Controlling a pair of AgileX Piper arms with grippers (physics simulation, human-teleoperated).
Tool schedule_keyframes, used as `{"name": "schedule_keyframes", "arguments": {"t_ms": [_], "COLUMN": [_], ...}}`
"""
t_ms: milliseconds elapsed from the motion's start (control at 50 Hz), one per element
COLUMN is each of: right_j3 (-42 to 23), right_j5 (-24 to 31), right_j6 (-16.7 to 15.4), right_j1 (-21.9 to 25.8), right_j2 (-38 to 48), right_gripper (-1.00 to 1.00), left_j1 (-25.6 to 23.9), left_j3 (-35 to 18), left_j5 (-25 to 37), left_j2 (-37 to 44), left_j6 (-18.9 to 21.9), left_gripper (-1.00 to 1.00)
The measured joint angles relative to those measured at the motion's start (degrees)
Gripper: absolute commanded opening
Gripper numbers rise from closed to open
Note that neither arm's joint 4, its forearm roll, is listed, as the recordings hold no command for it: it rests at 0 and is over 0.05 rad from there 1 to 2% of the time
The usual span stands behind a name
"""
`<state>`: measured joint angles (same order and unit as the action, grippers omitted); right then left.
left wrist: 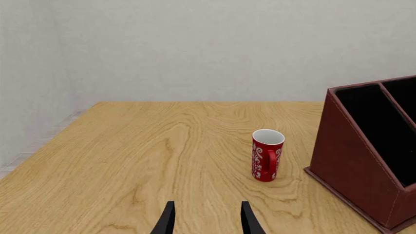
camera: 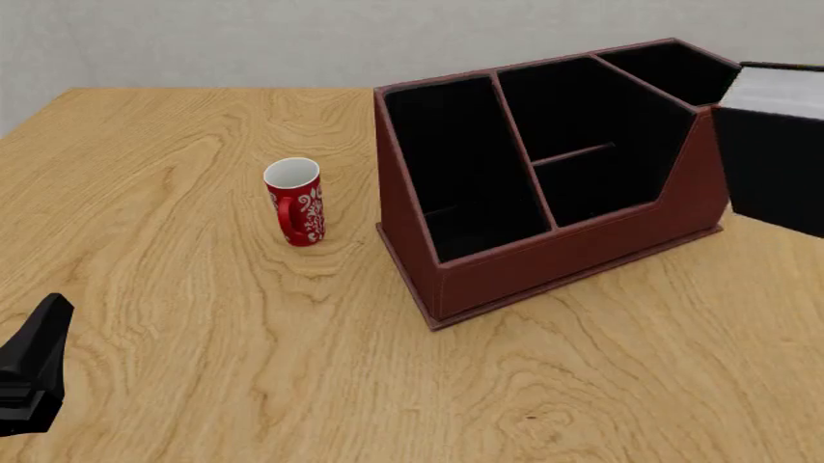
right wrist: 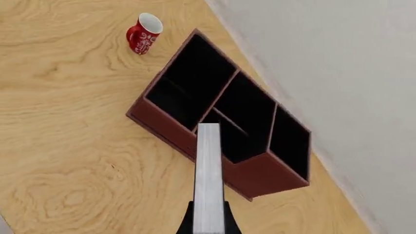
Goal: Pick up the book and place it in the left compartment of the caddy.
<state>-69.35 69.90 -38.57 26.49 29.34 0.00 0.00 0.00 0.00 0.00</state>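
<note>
The book (right wrist: 209, 170) is held upright in the air with my right gripper (right wrist: 209, 222) shut on it, its white-grey page edge facing the wrist camera. From the front, the book (camera: 773, 154) hangs off the right end of the caddy (camera: 566, 251); the right gripper itself is out of that view. The caddy's left compartment (camera: 457, 164) is a long black slot, nearest the red mug, with nothing showing inside. The left compartment (right wrist: 188, 80) also shows from above. My left gripper (left wrist: 206, 222) is open and low over the table, well short of the caddy (left wrist: 354, 165).
A red mug (camera: 296, 201) with white swirls stands upright on the wooden table (camera: 193, 318), left of the caddy. The mug (left wrist: 267, 155) lies ahead of my left gripper. A black part of the left arm (camera: 33, 371) shows at the front view's left edge. A grey wall lies behind the table.
</note>
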Motion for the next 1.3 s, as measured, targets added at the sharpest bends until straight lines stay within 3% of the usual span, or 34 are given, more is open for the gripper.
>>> {"name": "schedule_keyframes", "arguments": {"t_ms": [420,800,1040,1300], "right_j3": [-11.61,-16.64,-19.42,-20.94], "right_j5": [0.0,0.0,0.0,0.0], "right_j6": [15.38,26.06,29.72,30.7], "right_j1": [3.98,7.99,8.59,9.32], "right_j2": [9.19,19.24,25.51,31.11], "right_gripper": [-1.0,-1.0,-1.0,-1.0], "left_j1": [0.0,0.0,0.0,0.0], "left_j3": [0.0,0.0,0.0,0.0], "left_j5": [0.0,0.0,0.0,0.0], "left_j2": [0.0,0.0,0.0,0.0], "left_j6": [0.0,0.0,0.0,0.0], "left_gripper": [1.0,1.0,1.0,1.0]}}
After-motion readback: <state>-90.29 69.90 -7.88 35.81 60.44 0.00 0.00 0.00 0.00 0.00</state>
